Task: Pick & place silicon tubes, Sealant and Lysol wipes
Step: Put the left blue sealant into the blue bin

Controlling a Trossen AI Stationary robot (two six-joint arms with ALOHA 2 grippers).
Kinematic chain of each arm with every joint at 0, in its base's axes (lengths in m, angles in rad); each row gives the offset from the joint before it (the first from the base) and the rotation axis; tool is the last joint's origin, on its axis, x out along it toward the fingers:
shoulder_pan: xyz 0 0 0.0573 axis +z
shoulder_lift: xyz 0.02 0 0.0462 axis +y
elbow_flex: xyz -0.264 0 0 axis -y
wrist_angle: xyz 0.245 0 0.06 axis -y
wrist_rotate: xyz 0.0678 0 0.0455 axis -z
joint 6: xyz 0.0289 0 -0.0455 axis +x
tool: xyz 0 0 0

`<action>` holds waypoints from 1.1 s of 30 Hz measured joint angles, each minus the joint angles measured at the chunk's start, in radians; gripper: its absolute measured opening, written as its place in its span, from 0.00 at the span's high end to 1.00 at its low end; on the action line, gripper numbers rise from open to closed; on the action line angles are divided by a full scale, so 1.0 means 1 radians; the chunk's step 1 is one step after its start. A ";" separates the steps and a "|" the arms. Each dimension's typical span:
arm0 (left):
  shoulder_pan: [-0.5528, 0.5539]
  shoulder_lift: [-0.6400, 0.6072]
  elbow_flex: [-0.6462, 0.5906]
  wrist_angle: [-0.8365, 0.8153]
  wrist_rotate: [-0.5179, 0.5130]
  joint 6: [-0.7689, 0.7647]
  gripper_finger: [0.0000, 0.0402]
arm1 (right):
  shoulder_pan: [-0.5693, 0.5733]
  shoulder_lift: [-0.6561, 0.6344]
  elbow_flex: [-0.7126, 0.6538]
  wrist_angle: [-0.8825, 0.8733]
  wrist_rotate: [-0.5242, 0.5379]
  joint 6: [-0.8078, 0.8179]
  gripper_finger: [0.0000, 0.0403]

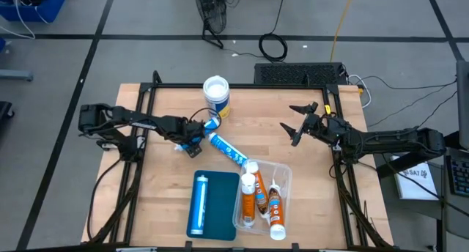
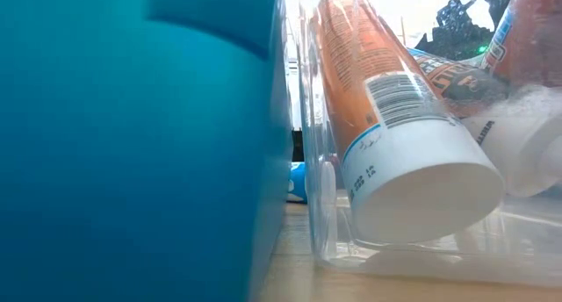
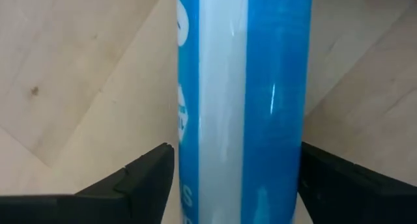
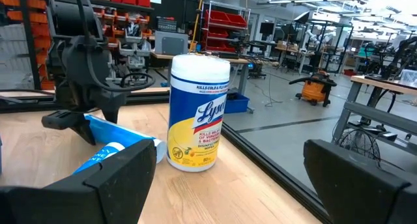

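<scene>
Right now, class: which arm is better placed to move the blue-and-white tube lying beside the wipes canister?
Left, probably. The left tool already straddles the blue-and-white tube; the right tool hangs open, well apart from it.

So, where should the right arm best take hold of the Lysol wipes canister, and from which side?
Grip the Lysol wipes canister around its label, below the white lid, coming level from the side. It stands upright and is a fat cylinder, so the open right gripper, already facing it, would probably span it there.

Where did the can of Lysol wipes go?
In the high view the Lysol wipes stand upright near the table's far edge, a little left of the middle. The nearest thing is a blue tube with the left gripper around its end.
</scene>
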 joint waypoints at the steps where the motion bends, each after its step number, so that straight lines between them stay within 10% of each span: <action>1: -0.003 0.000 -0.001 0.001 -0.002 -0.009 0.28 | 0.000 0.000 0.000 0.000 0.000 0.000 0.10; 33: -0.011 0.002 -0.004 0.102 -0.033 0.025 0.42 | 0.000 0.000 0.000 0.000 0.000 0.000 0.10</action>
